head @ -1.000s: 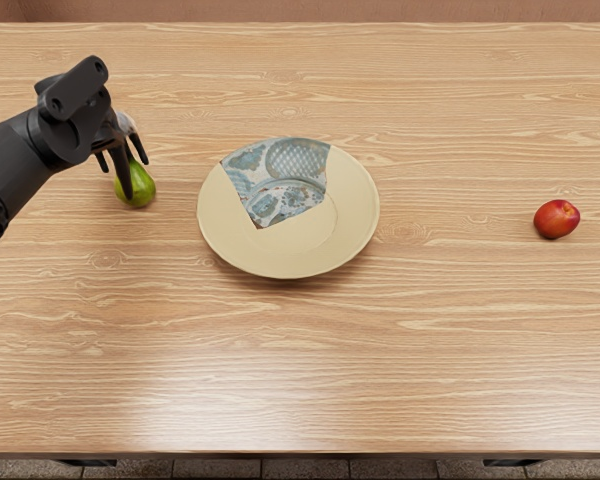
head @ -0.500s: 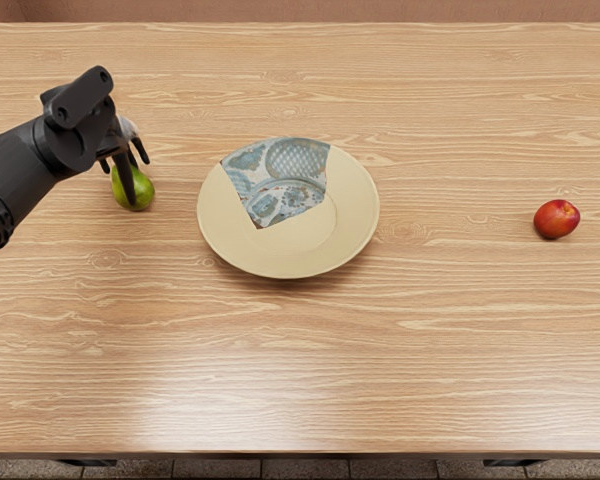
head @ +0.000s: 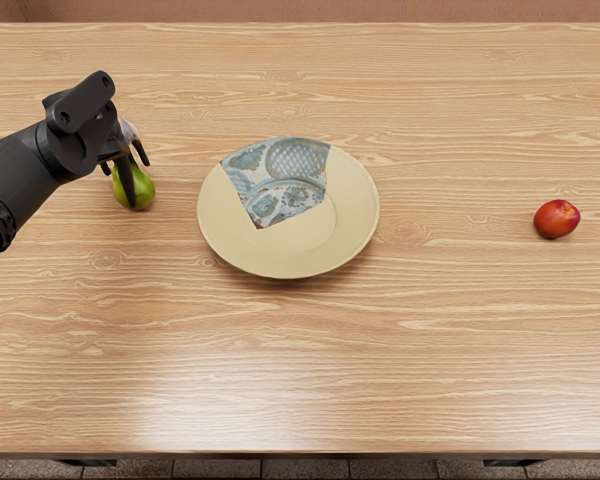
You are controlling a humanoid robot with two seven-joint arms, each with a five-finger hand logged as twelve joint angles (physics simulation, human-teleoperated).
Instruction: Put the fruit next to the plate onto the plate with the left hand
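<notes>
Left hand [head: 120,152] hangs directly over the green fruit [head: 140,190], its dark arm [head: 20,175] reaching in from the picture's left edge; the hand's dark parts cross the fruit's left side and hide part of it; whether the hand is closed on the fruit or only poised against it cannot be told from this angle. The green fruit sits on the table [head: 380,350] just left of the plate [head: 352,215], near it but not touching; it is not on the plate. The plate, round and cream-coloured, lies at the centre of the wooden table; a blue-grey patterned patch [head: 280,180] covers its upper left part, reaching from the rim to the middle; the rest of its surface is plain. A red fruit [head: 557,218] lies well apart at the far right of the table, away from both plate and hand. Light wood grain runs across the whole tabletop; a strip of tiled floor shows under the near edge.
</notes>
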